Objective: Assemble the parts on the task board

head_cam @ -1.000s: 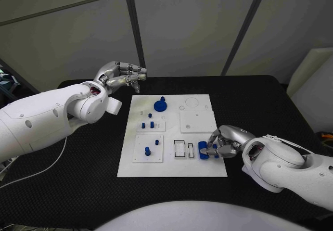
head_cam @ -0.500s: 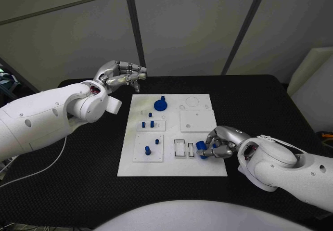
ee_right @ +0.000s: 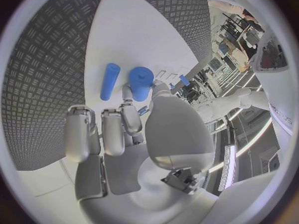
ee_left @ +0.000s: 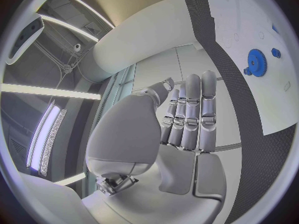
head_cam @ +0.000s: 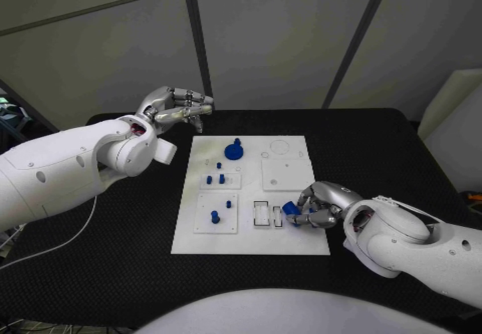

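On the black tabletop (head_cam: 402, 153) lies the white task board (head_cam: 251, 198). The right hand (head_cam: 320, 207) rests at the board's near right corner, its fingers pinching a thick blue cylinder (ee_right: 141, 84) just above the board; a thinner blue rod (ee_right: 109, 81) lies flat on the board just beside it, untouched. The left hand (head_cam: 177, 108) hangs above the tabletop beyond the board's far left corner, fingers curled in, grasping nothing. A blue gear (head_cam: 233, 151) sits near the board's far edge.

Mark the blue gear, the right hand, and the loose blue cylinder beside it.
blue gear (head_cam: 233, 153), head view, its toothed disc.
right hand (head_cam: 320, 206), head view, back of the hand.
blue cylinder (ee_right: 109, 81), right wrist view, middle of its side.
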`<state>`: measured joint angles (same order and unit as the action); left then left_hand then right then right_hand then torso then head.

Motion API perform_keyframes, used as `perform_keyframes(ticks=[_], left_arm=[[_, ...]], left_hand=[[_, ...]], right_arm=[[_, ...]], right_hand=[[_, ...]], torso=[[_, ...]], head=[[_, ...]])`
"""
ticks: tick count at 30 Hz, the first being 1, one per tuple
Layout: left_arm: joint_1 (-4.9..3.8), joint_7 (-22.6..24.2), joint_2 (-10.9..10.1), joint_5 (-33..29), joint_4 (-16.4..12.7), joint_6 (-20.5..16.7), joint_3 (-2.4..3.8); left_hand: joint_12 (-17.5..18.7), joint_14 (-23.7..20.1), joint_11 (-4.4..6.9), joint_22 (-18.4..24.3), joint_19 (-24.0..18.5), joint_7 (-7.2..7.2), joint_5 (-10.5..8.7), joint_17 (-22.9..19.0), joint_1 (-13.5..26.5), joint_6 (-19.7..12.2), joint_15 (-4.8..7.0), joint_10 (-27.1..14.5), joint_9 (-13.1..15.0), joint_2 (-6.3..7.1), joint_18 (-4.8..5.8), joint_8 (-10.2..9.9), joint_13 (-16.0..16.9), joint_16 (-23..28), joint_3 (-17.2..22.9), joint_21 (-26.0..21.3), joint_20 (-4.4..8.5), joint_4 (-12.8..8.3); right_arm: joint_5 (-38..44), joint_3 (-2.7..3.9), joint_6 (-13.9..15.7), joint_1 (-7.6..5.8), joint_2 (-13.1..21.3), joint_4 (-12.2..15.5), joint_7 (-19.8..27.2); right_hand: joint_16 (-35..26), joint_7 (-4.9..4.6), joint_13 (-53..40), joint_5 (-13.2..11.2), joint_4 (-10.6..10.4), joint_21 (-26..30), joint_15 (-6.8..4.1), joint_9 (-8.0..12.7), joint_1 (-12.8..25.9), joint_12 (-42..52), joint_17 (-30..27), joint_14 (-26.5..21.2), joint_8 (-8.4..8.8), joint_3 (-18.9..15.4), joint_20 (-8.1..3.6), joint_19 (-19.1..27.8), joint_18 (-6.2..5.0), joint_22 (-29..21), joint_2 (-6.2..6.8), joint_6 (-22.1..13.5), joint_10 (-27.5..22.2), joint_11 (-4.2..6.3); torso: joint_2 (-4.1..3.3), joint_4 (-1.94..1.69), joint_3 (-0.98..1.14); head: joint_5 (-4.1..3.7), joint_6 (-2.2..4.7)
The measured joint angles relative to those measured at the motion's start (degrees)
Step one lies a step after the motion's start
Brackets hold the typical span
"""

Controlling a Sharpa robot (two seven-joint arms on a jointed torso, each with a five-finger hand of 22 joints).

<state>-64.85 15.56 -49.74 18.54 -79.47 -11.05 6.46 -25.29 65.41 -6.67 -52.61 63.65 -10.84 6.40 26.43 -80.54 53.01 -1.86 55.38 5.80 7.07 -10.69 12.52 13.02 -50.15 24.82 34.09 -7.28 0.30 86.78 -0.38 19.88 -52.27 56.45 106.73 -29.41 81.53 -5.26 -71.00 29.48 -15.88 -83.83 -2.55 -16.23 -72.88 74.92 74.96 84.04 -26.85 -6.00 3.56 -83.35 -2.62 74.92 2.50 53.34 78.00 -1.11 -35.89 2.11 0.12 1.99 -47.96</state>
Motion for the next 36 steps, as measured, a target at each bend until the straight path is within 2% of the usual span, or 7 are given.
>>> perform_keyframes(ticks=[6, 11, 15, 22, 29, 36], left_arm=[[0.0, 0.0, -0.1, 0.0, 0.0, 0.0, 0.0], [0.0, -0.1, -0.1, 0.0, 0.0, 0.0, 0.0], [0.0, -0.1, 0.0, 0.0, 0.0, 0.0, 0.0], [-0.01, -0.1, 0.0, 0.0, 0.0, 0.0, 0.0], [-0.02, -0.2, 0.1, 0.0, 0.0, 0.0, 0.0], [-0.03, -0.2, 0.4, 0.0, 0.0, 0.1, 0.0]], left_hand=[[0.0, 0.0, 0.0, 0.0, 0.0, 0.0, 0.0, 0.0, 0.0, 0.0, 0.0, 0.0, 0.0, 0.0, 0.0, 0.0, 0.0, 0.0, 0.0, 0.0, 0.0, 0.0], [-0.2, 0.0, -0.01, 0.0, 0.0, 0.0, 0.0, 0.0, 0.0, 0.0, 0.0, 0.0, 0.0, 0.0, 0.0, 0.0, 0.0, 0.0, 0.0, 0.0, 0.0, 0.0], [-0.2, 0.0, -0.01, 0.0, 0.0, 0.0, 0.0, 0.0, 0.0, 0.0, 0.0, 0.0, 0.0, 0.0, 0.0, 0.0, 0.0, 0.0, 0.0, 0.0, 0.0, 0.0], [-0.2, 0.0, -0.01, 0.0, 0.0, 0.0, 0.0, 0.0, 0.0, 0.0, 0.0, 0.0, 0.0, 0.0, -0.01, 0.0, 0.0, 0.0, 0.0, 0.0, 0.0, 0.0], [-0.2, 0.0, -0.01, 0.0, 0.0, 0.0, 0.0, 0.0, 0.0, 0.0, 0.0, 0.0, 0.0, 0.0, 0.0, 0.0, 0.0, 0.0, 0.0, 0.0, 0.0, 0.0], [-0.2, 0.0, -0.02, 0.0, 0.0, 0.0, 0.0, 0.0, 0.0, 0.0, 0.0, 0.0, 0.0, 0.0, -0.01, 0.0, 0.0, 0.0, 0.0, 0.0, 0.0, 0.0]], right_arm=[[-3.2, -0.33, 1.1, 0.33, 1.0, 1.7, -0.1], [-6.2, -0.27, 2.7, 0.32, 2.0, 3.5, -0.2], [-8.0, -0.2, 4.2, -0.02, 2.3, 4.3, -0.2], [-9.9, -0.14, 6.2, -0.62, 2.3, 5.0, 0.0], [-10.8, -0.08, 6.7, -1.25, -0.2, 4.5, 0.2], [-11.4, -0.05, 6.1, -2.04, -4.2, 2.1, -0.1]], right_hand=[[0.0, 0.16, -0.1, 1.0, -0.3, -0.2, -0.22, 0.0, -0.3, 0.0, 0.0, -0.2, -0.6, -0.3, 0.01, 0.0, 0.0, 0.0, 0.11, 0.0, 0.2, 0.2], [0.0, 0.16, -0.1, 1.1, -0.7, -0.2, -0.22, -0.4, -0.3, 0.0, 0.0, -0.2, -0.6, -0.7, 0.01, 0.0, 0.0, 0.0, 0.11, 0.0, 0.2, 0.2], [0.0, 0.19, -0.1, 1.2, -0.6, -0.2, -0.44, -0.4, -0.3, 0.0, 0.0, 0.0, -0.89, -1.0, 0.01, 0.0, 0.0, 0.0, 0.12, 0.0, 0.2, 0.2], [0.0, 0.49, -0.1, 1.5, -0.6, -0.2, -0.44, -0.5, 0.5, 0.0, 0.0, 0.0, -0.9, -1.3, -0.2, -0.2, -0.01, 0.0, 0.28, 0.3, 0.2, 0.2], [0.0, 0.49, -0.3, 1.5, -0.8, -0.2, -0.43, -0.5, 0.5, 0.0, 0.0, 0.0, -0.91, -1.5, -0.2, -0.2, -0.01, 0.0, 0.28, 0.3, 0.2, 0.2], [0.0, 0.79, -0.4, 1.7, -0.9, -0.2, -0.43, -0.5, 1.9, 0.0, 0.0, 0.0, -1.28, -2.3, -0.2, -0.2, -0.01, 0.0, -0.15, 0.7, 0.4, 0.41]], torso=[[0.03, 0.01, -0.03], [0.04, 0.0, -0.06], [0.04, -0.01, -0.09], [0.01, -0.01, -0.01], [-0.04, 0.02, 0.0], [-0.15, 0.01, 0.03]], head=[[0.03, 0.11], [0.03, 0.26], [-0.07, 0.42], [0.06, 0.68], [0.12, 0.82], [0.24, 0.87]])
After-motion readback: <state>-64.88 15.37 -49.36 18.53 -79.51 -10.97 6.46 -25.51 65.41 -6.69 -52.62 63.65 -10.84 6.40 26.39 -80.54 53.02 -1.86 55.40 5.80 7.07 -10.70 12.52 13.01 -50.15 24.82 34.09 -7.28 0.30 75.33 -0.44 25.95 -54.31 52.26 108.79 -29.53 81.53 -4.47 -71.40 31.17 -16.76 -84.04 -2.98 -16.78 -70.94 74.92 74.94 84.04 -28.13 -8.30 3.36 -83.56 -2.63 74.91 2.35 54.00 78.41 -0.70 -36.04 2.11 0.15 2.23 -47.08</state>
